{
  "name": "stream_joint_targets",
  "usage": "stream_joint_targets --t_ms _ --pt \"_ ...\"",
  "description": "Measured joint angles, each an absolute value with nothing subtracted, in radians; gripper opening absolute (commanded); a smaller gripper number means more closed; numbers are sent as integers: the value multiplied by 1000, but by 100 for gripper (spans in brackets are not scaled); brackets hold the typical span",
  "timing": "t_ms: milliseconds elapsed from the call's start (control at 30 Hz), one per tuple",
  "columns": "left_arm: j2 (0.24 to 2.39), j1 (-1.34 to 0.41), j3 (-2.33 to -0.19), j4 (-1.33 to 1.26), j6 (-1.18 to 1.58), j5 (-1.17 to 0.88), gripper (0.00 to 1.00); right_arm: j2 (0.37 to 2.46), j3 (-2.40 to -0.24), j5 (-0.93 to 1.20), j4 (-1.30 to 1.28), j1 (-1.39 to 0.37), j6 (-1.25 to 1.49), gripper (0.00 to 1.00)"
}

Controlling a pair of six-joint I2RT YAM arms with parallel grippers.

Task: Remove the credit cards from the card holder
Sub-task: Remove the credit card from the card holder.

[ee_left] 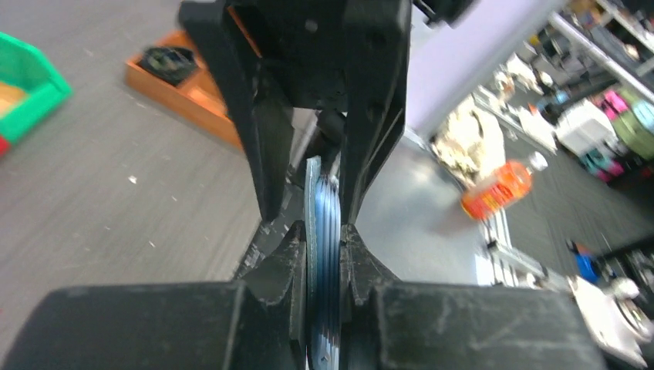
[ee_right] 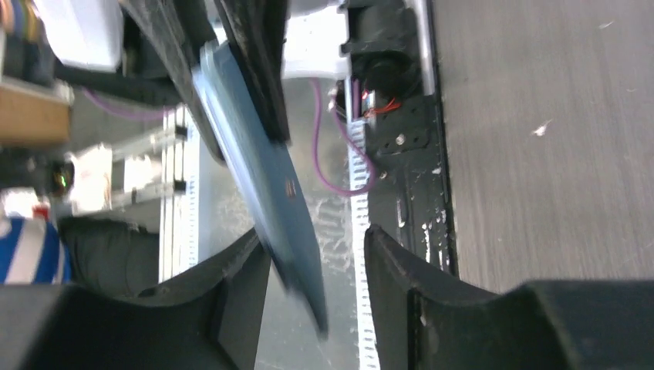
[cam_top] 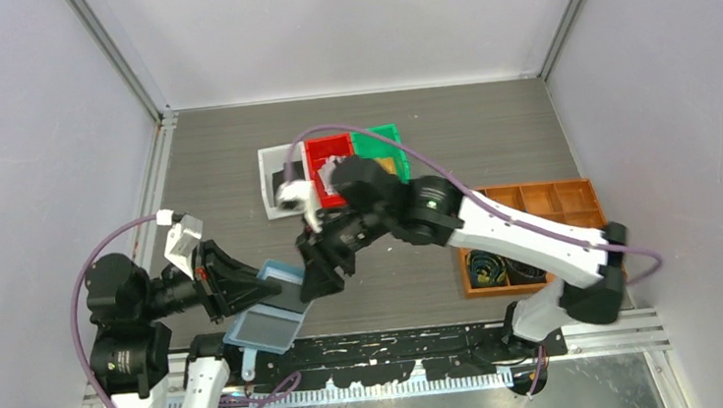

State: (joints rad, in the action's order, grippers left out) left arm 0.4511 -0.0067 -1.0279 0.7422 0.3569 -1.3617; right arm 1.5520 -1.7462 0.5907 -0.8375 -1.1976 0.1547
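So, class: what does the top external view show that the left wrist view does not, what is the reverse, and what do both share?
Only the top view: the white bin and the card holder spread open, its flat face showing. Only the left wrist view: the card holder edge-on, pinched by the left gripper, and an orange bottle beyond the table. Both: the card holder, the left gripper, the right gripper, the green bin, the orange tray.

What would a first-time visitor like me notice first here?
A blue card holder at the table's front edge draws the eye: the left gripper pinches it, while the right gripper stands open around its free end. Farther back sit white, red and green bins; an orange tray holding coiled black cables lies at the right.
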Motion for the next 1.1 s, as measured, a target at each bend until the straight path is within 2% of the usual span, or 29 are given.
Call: stream_joint_targets --t_ms 67,100,200,300,433,633,800,933,967,1000,1033,1067,1100 --pt "416 -7 -969 614 466 -1294 0 1422 -1537 596 -611 -1131 284 65" --pt "402 -7 -937 543 530 -1264 0 1349 -1431 591 -480 -1099 361 67" --pt "388 -7 -853 350 725 -1162 0 1177 -1205 537 -158 -1036 537 69" --pt "413 -9 -838 248 859 -1090 0 1074 -1068 472 103 -1038 672 71" --pt "416 -14 -845 170 969 -1028 0 1070 -957 373 352 -1039 793 70" --pt "416 -13 -875 161 1039 -942 0 1134 -844 242 516 -1071 873 64" --pt "414 -12 -879 165 1055 -913 0 1187 -834 191 671 -1099 931 46" --pt "414 -12 -879 169 1062 -898 0 1269 -834 210 842 -1105 1028 11" --pt "414 -12 -879 176 1061 -891 4 1286 -834 216 873 -1105 1044 5" --pt "413 -11 -879 191 1063 -881 15 1301 -835 232 905 -1105 1063 1" --pt "412 -11 -879 197 1065 -871 37 1308 -836 240 915 -1103 1072 1" --pt "410 -11 -879 204 1063 -865 53 1309 -836 249 912 -1098 1082 1" --pt "409 -11 -879 213 1050 -863 78 1308 -837 257 901 -1097 1087 1"
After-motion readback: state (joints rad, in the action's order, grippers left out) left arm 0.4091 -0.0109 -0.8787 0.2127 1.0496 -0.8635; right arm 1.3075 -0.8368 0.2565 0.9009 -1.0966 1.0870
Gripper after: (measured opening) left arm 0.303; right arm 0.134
